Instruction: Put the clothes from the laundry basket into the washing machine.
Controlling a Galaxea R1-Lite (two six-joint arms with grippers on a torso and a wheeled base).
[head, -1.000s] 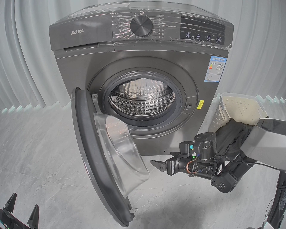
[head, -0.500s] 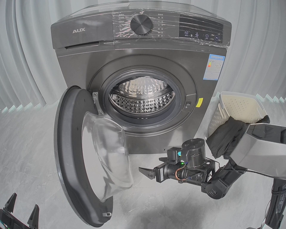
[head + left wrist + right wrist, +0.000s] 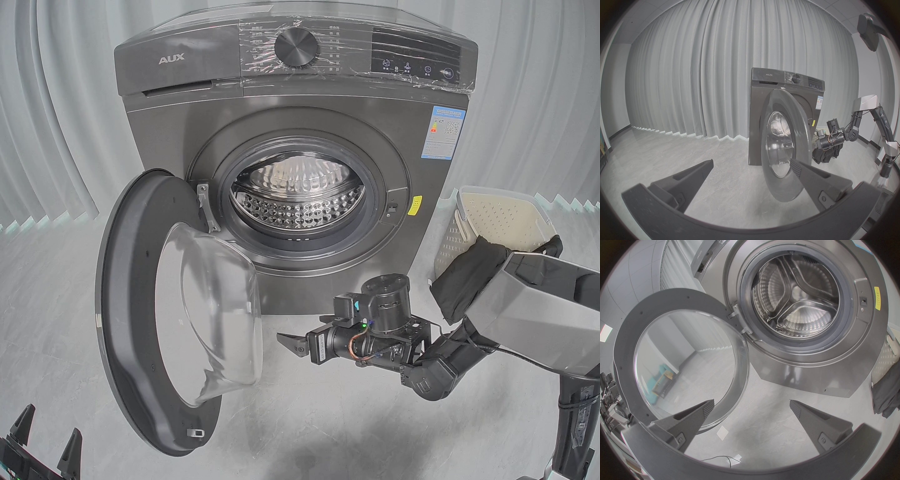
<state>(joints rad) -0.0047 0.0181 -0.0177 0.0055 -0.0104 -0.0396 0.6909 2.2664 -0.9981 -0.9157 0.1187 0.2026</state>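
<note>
Left gripper (image 3: 51,422) low at near left, fingers spread, empty. Door (image 3: 134,312) hangs wide open, left of washing machine (image 3: 300,125). Right gripper (image 3: 287,344) just before machine's front, fingers spread, empty. Far right: dark clothes (image 3: 465,281) draped over laundry basket (image 3: 500,215) rim.

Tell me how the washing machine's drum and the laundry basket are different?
The drum is shiny silver metal; the basket is pale cream plastic.
The drum is empty; the basket has dark clothes hanging over its rim.
The drum is round and opens to the front; the basket is boxy and opens upward.
Both have walls dotted with little holes.
</note>
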